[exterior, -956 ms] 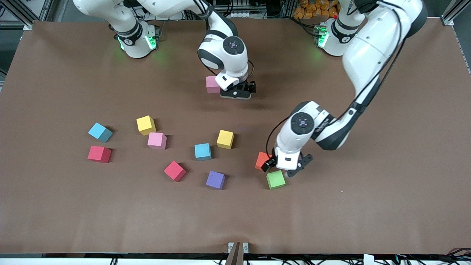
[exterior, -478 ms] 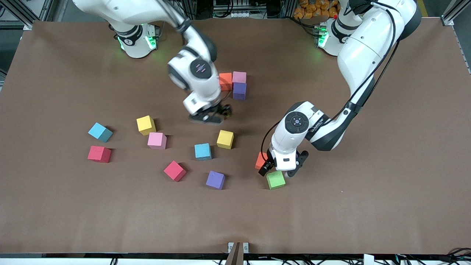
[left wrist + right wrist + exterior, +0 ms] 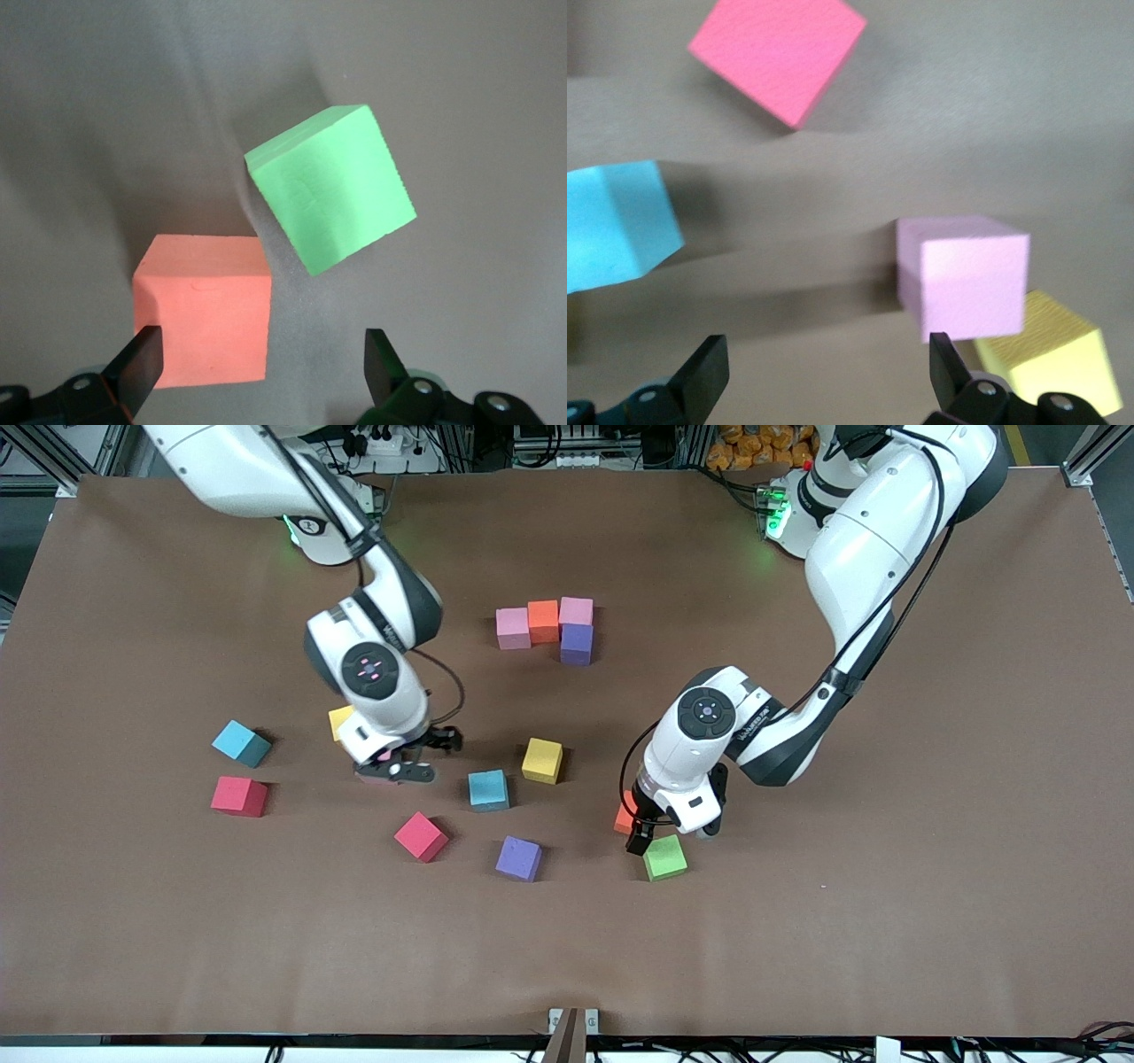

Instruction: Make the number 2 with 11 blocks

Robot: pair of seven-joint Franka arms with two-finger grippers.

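Now the right tool (image 3: 390,766) hangs low over the loose pink block (image 3: 963,274) in the middle of the tabletop (image 3: 886,921), its fingers (image 3: 700,376) spread apart and empty. A second ago it stood up by the robots' end, covering most of the started number 2 (image 3: 545,627); half a second ago it was midway, above the yellow block (image 3: 542,760) near the centre. With that arm gone, the started figure shows in full: a pink cube (image 3: 512,628), an orange cube (image 3: 543,621) and another pink cube (image 3: 576,611) touching in a row, with a purple cube (image 3: 576,644) against the last one on the side nearer the front camera.

The left tool (image 3: 660,828) has shifted slightly toward the right arm's end and turned. It is low over the orange block (image 3: 205,310) and the green block (image 3: 332,199), which sit just beside each other, and its fingers (image 3: 137,367) stand apart, holding nothing; one finger is at the orange block's edge.

The loose blocks have not moved: a light blue block (image 3: 241,743) and a red block (image 3: 238,796) toward the right arm's end, a second yellow one (image 3: 341,717) partly hidden by the right arm, another light blue (image 3: 488,789), a second red (image 3: 421,836) and a purple block (image 3: 518,858).
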